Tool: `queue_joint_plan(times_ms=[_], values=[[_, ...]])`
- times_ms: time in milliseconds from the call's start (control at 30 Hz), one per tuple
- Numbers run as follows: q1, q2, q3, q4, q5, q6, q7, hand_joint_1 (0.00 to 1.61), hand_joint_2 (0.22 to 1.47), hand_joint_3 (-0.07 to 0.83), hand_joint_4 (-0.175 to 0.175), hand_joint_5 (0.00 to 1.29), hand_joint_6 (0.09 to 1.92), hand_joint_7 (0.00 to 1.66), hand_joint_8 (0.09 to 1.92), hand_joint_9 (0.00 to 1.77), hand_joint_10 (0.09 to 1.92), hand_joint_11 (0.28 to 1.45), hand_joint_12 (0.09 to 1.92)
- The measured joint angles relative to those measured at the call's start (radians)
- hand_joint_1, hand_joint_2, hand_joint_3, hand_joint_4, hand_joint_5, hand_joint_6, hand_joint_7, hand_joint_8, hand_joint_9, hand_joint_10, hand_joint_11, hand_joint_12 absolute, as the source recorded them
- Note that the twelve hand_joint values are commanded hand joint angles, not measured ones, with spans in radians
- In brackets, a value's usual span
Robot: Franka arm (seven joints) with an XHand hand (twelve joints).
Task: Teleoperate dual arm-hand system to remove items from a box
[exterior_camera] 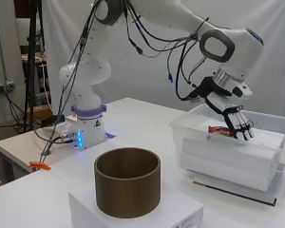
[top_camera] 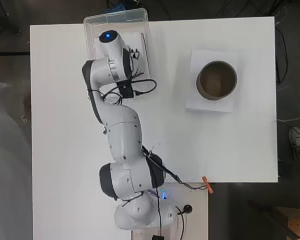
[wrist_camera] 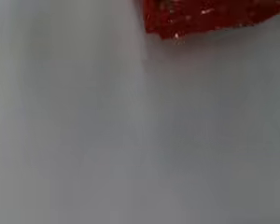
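Observation:
A clear plastic box stands at the table's far edge, left of centre, and my arm reaches over it. In the side view the box holds a white block with a red packet lying on top. My hand points down into the box with its fingers fairly straight. The fingertips sit at the packet's end, and nothing is gripped. The wrist view shows the white surface very close, with a corner of the red packet at the picture's edge. From overhead the arm's wrist hides most of the hand.
A brown open cylinder stands on a white slab to the right of the box; the side view shows the cylinder nearest the camera. An orange clip lies at the table's near edge by the arm's base.

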Motion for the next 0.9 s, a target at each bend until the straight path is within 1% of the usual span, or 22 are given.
queue_joint_plan(times_ms=[67, 167, 233, 300, 400, 533, 600, 633, 733, 900], values=[[0.007, 0.059, 0.000, 0.052, -0.030, 0.001, -0.013, 0.00, 1.05, -0.019, -0.020, 0.25, 0.09, 0.32, 0.09, 0.42, 0.09, 0.42, 0.09], [-0.002, 0.072, -0.009, 0.066, 0.034, -0.011, -0.073, 0.00, 0.92, -0.018, -0.014, 0.27, 0.09, 0.32, 0.09, 0.42, 0.09, 0.42, 0.09], [0.000, 0.082, -0.008, 0.089, 0.081, -0.034, -0.094, 0.00, 0.86, -0.022, -0.015, 0.25, 0.09, 0.30, 0.09, 0.41, 0.09, 0.42, 0.09], [0.001, 0.095, -0.008, 0.106, 0.070, -0.057, -0.104, 0.00, 0.82, -0.024, -0.019, 0.21, 0.09, 0.28, 0.09, 0.39, 0.09, 0.41, 0.09], [0.007, 0.081, -0.007, 0.101, 0.011, -0.124, -0.102, 0.00, 0.80, -0.022, -0.024, 0.18, 0.09, 0.26, 0.09, 0.36, 0.09, 0.40, 0.09], [0.018, -0.018, 0.005, 0.019, -0.125, -0.107, -0.080, 0.00, 0.79, -0.020, -0.023, 0.18, 0.09, 0.26, 0.09, 0.36, 0.09, 0.40, 0.09], [0.022, -0.060, 0.012, -0.031, -0.187, -0.093, -0.069, 0.00, 0.78, -0.021, 0.013, 0.20, 0.09, 0.26, 0.09, 0.35, 0.09, 0.41, 0.09], [0.022, -0.080, 0.012, -0.049, -0.206, -0.087, -0.066, 0.00, 0.77, -0.020, 0.024, 0.21, 0.09, 0.25, 0.09, 0.34, 0.09, 0.41, 0.09], [0.022, -0.144, 0.007, -0.128, -0.219, -0.078, -0.044, 0.00, 0.77, -0.014, 0.038, 0.21, 0.09, 0.22, 0.09, 0.30, 0.09, 0.40, 0.09], [0.021, -0.181, -0.005, -0.223, -0.231, -0.094, 0.063, 0.00, 0.80, 0.001, 0.035, 0.18, 0.09, 0.19, 0.09, 0.26, 0.09, 0.39, 0.09]])
